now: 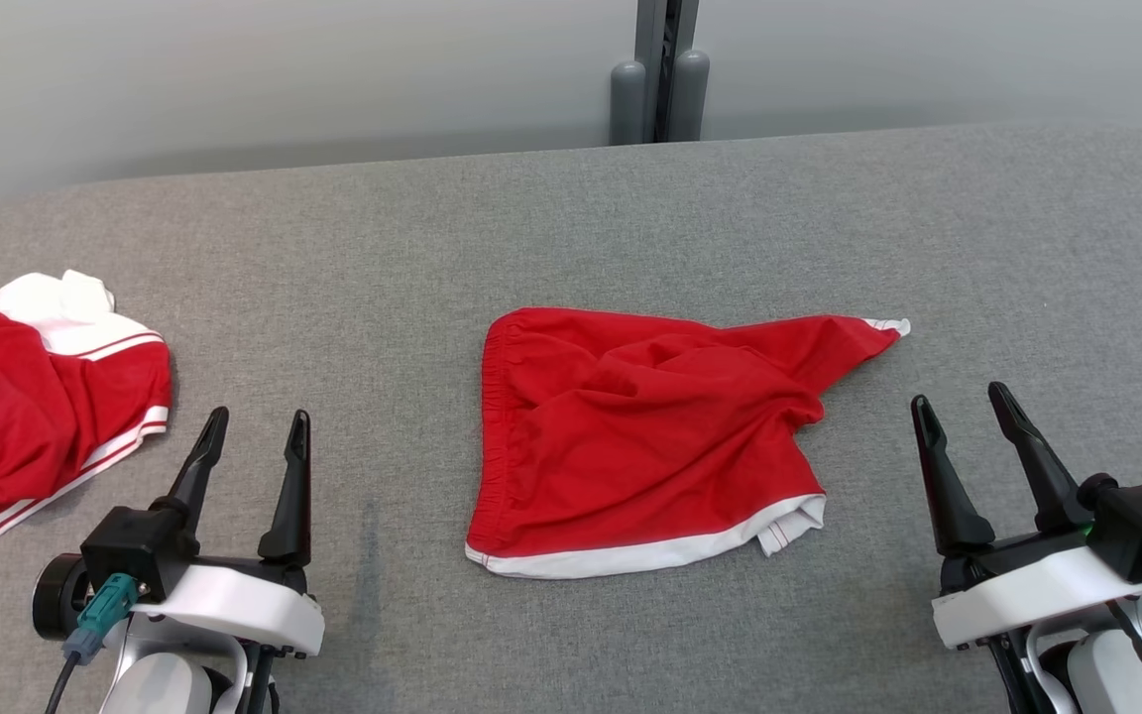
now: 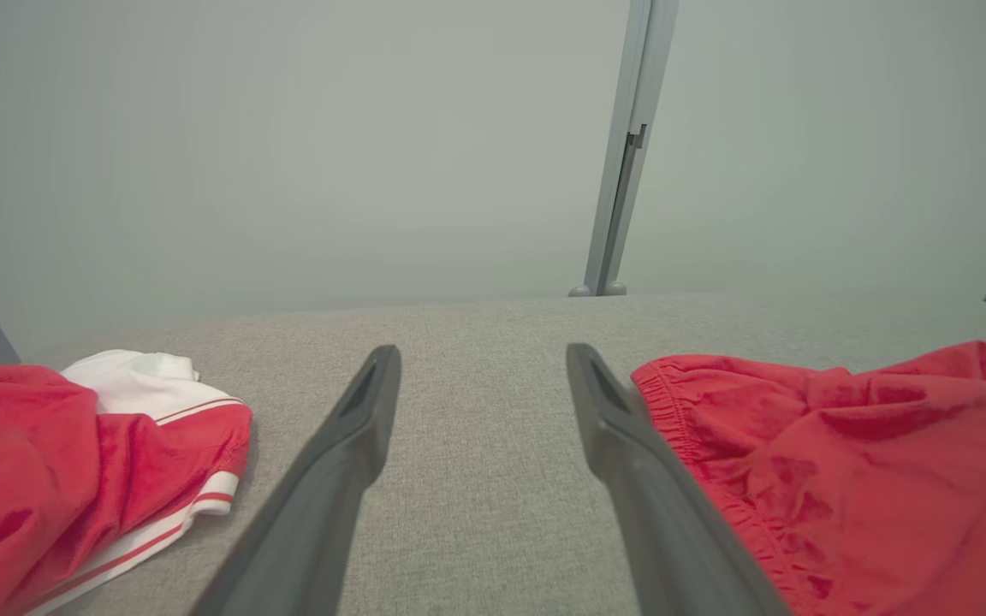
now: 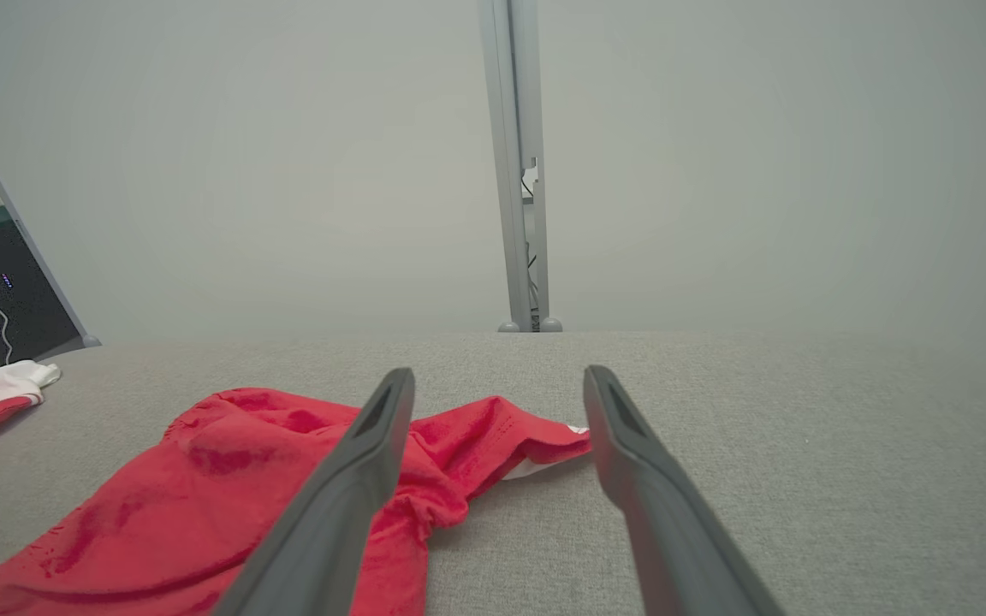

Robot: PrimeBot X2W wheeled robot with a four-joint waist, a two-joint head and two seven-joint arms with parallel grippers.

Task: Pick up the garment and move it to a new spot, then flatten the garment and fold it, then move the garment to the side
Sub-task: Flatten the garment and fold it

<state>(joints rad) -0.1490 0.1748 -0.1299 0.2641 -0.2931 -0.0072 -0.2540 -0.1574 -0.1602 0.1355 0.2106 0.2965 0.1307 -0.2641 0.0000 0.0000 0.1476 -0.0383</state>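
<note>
Light is even and diffuse, falling from above, and the head view is bright and sharp: the weave of the grey tabletop (image 1: 571,218) reads clearly. Shadows are soft and short, just a thin dark rim under the edges of the red garment (image 1: 630,436). No glare shows (the pale wall (image 1: 234,79) looks matte). Both wrist views are dimmer and hazier. There the wall turns featureless, the wide lens bows the tabletop's far edge, and the fingers (image 2: 322,479) of the left pincer (image 2: 483,351) and right pincer (image 3: 500,371) soften toward the bottom.
</note>
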